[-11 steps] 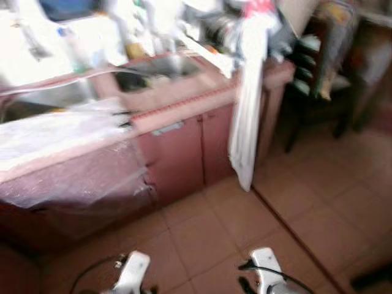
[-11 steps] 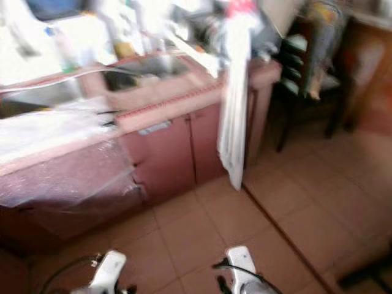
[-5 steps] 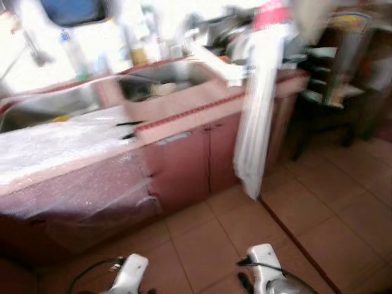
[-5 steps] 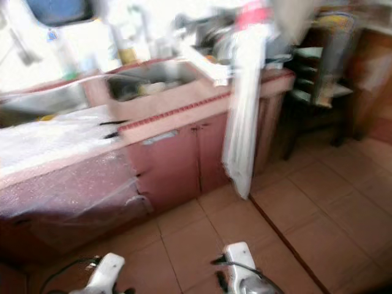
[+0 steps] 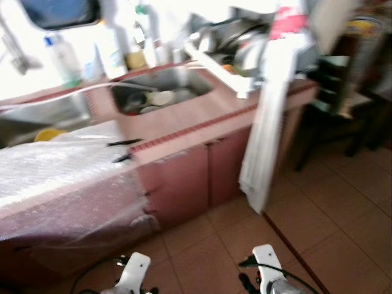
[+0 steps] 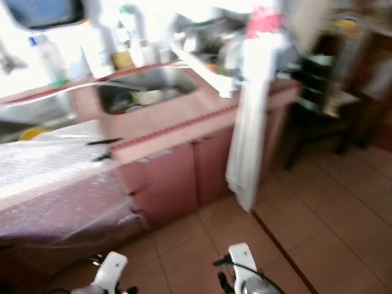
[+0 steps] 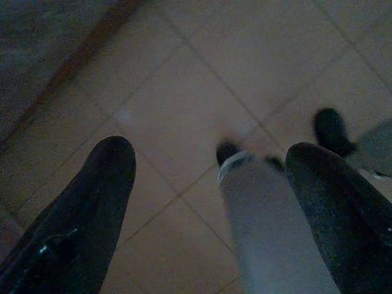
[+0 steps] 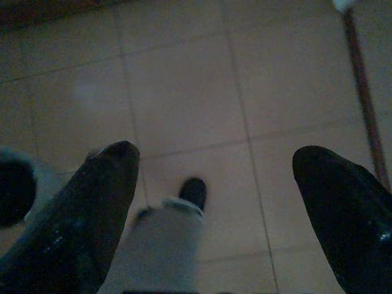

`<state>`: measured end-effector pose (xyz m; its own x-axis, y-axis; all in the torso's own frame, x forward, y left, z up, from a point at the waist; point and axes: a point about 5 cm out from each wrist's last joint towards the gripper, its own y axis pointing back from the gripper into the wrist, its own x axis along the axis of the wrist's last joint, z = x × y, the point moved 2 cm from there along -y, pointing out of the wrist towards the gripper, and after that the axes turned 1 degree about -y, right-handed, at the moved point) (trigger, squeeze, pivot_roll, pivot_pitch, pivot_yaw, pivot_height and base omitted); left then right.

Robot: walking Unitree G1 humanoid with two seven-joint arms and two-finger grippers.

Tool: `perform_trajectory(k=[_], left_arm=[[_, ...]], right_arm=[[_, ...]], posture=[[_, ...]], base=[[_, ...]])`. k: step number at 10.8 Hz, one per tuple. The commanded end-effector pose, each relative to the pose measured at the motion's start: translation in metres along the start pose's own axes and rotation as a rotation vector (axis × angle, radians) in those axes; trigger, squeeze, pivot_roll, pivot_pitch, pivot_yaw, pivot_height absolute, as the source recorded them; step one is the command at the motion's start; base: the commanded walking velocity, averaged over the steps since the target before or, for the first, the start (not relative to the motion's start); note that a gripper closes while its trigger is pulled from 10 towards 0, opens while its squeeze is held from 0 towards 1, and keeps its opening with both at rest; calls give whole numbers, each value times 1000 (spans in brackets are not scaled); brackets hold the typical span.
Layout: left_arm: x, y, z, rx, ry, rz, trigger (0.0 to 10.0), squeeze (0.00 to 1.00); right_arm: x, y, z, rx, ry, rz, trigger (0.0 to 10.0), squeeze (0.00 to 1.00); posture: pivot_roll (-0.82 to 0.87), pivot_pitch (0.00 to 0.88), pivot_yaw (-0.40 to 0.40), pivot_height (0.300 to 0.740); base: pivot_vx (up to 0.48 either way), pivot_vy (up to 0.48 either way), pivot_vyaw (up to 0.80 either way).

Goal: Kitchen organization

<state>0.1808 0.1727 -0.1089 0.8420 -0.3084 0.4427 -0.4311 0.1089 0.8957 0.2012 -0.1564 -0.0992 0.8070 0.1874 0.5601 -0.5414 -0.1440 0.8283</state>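
Facing a reddish bench (image 5: pixel 184 122), the head view is showing crinkled bubble wrap (image 5: pixel 61 165) draping its near end, a steel sink (image 5: pixel 162 95) holding dishes, and a long white cloth (image 5: pixel 269 122) hanging over its edge.

Left wrist: the left gripper (image 7: pixel 208 177) is hanging wide open, empty, over square floor tiles (image 7: pixel 184 92).

Right wrist: the right gripper (image 8: pixel 214 177) is likewise gaping, empty.

Kitchen counter seen through blur: a rough count.

Two sink basins are set in one pink counter (image 5: pixel 184 116): a steel one (image 5: pixel 43 113) at the left edge and one (image 5: pixel 162 92) at upper centre holding dishes too blurred to count. About three bottles (image 5: pixel 64 58) stand along the upper left. Two cabinet doors (image 5: pixel 202 177) sit mid-frame, one white cloth (image 5: pixel 269 122) hangs right of centre, one bubble-wrap sheet (image 5: pixel 61 177) lies lower left.
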Motion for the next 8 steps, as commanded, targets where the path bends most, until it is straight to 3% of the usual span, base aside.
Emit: perform_trajectory(k=[1,2,6,8], left_arm=[[-7,2,-10,29,3,-23,10000,0],[-10,2,-10,30,6,-29,10000,0],[-16,5,-19,36,-23,-45,10000,0],[-12,4,-16,35,-30,-40,10000,0]], right_arm=[[3,-2,-11,26,3,4,10000,0],[2,-2,-11,26,4,0,10000,0],[0,-2,-12,27,7,-13,10000,0],[-1,-2,-13,29,6,-15,10000,0]], posture=[[-158,0,75,740],[-157,0,77,740],[-154,0,79,740],[-154,0,84,740]], base=[[0,0,0],[0,0,0],[0,0,-800],[0,0,-800]])
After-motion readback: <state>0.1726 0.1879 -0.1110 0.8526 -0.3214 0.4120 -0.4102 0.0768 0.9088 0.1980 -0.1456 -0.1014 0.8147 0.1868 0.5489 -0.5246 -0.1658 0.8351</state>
